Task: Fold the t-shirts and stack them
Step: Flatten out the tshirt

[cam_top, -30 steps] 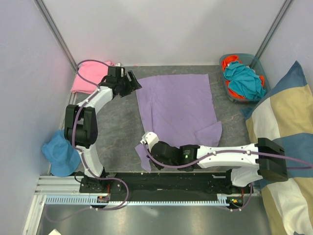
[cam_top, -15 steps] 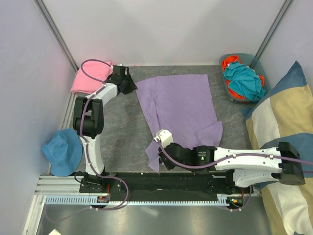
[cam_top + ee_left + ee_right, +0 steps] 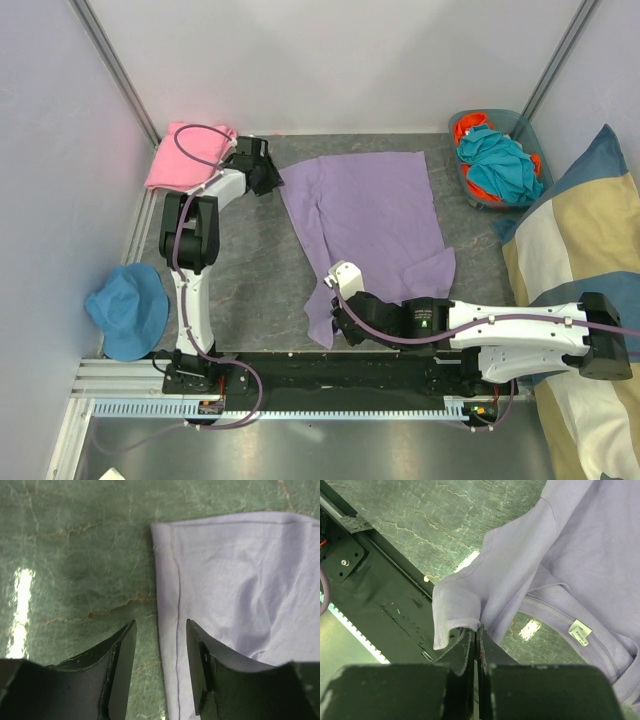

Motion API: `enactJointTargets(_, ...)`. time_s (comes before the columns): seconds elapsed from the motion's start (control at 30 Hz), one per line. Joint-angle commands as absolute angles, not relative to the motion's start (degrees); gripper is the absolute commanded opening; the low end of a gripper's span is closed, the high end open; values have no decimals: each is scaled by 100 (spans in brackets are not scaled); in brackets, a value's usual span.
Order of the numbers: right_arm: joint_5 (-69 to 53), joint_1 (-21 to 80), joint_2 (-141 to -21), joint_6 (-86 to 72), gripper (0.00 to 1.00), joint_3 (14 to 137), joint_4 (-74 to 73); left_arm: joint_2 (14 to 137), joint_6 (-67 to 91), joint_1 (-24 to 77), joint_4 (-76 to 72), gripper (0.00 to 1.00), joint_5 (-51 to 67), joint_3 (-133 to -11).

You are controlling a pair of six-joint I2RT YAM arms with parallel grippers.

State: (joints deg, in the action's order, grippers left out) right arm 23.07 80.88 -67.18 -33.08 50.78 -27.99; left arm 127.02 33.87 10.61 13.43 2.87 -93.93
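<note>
**Q:** Which garment is being worked, and where is it lying?

**A:** The lavender t-shirt (image 3: pixel 365 215) is lying spread on the table (image 3: pixel 240 270), stretching between the two grippers. One near corner is hanging bunched from the right gripper (image 3: pixel 476 632), raised off the surface. A far corner is lying flat directly beneath the left gripper (image 3: pixel 160 630).

**Q:** How are the grippers standing?

**A:** The right gripper's jaws are pressing together on a fold of the shirt's sleeve, clamping it. The left gripper's jaws are standing apart and pointing down at the table. The shirt's stitched side edge is running through the gap, with one finger over cloth and the other over bare table. Whether either finger is touching the cloth cannot be told.

**Q:** Which step is in hand?

**A:** By appearance, the first fold of the lavender t-shirt is being set up: one corner is secured, the other not yet. The pink t-shirt (image 3: pixel 180 160) is lying just to the left of the left gripper.

**Q:** What is the next move calling for?

**A:** Probably closing the left jaws on the edge beneath them. Both arms would then be lifting together and carrying that side across the rest of the shirt.
</note>
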Motion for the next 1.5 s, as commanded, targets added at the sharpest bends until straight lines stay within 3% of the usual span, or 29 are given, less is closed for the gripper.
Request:
enactJointTargets(0.0,2487,8147,-6539,-3463,0,5080,-2883,12919,3568,1090,1222,53,167,-9843)
enactJointTargets(0.53,2628,8174,-6355,-3568,0,5177,-3173,13552,3779,1116,1318,53,158,-10415)
enactJointTargets(0.63,2654,8165,-6319,-3586,0,5186,-3217,13632,3797,1116,1310,49,150,-10476)
enactJointTargets(0.7,2672,8165,-6284,-3612,0,5186,-3234,13684,3806,1116,1327,40,158,-10512)
enactJointTargets(0.8,2716,8174,-6241,-3647,0,5177,-3287,13772,3814,1125,1327,6,167,-10555)
enactJointTargets(0.93,2856,8165,-6135,-3691,0,5115,-3287,13703,3797,1125,1397,2,211,-10547)
enactJointTargets(1.1,3619,8165,-5872,-3823,0,5378,-3506,12729,3648,1090,1292,2,123,-9854)
enactJointTargets(1.33,5763,8121,-5599,-3666,0,6571,-3955,9911,3595,932,1265,2,123,-8448)
enactJointTargets(1.47,7036,7990,-5625,-3026,0,7329,-4104,8695,3420,712,1722,2,132,-8464)
